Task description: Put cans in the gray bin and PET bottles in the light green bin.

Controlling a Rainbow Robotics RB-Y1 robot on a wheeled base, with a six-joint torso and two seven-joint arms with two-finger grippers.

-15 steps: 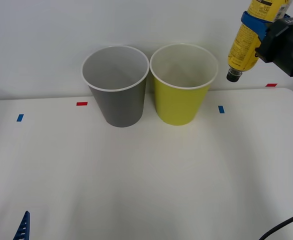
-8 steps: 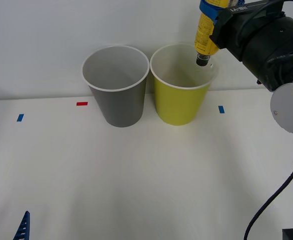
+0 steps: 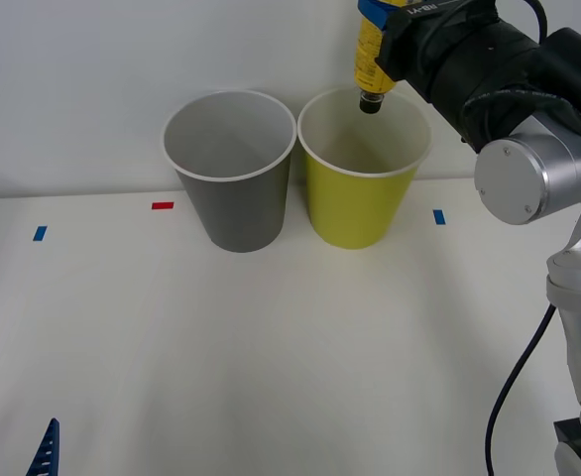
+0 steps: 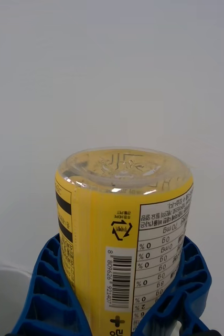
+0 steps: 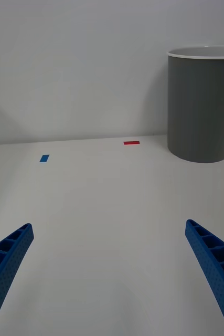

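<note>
The right claw [image 3: 372, 28] grips the PET bottle [image 3: 369, 59] cap-down just above the light green bin [image 3: 362, 198] at the worktop's far edge — the drop step. Next: release so it falls inside. The left claw [image 5: 112, 273] waits wide open near the worktop's front-left corner.

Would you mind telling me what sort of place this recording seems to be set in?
Probably a lab bench set up for a sorting test: a plain white table with small red and blue tape marks, a bare white wall, and only the gray bin and light green bin.
</note>
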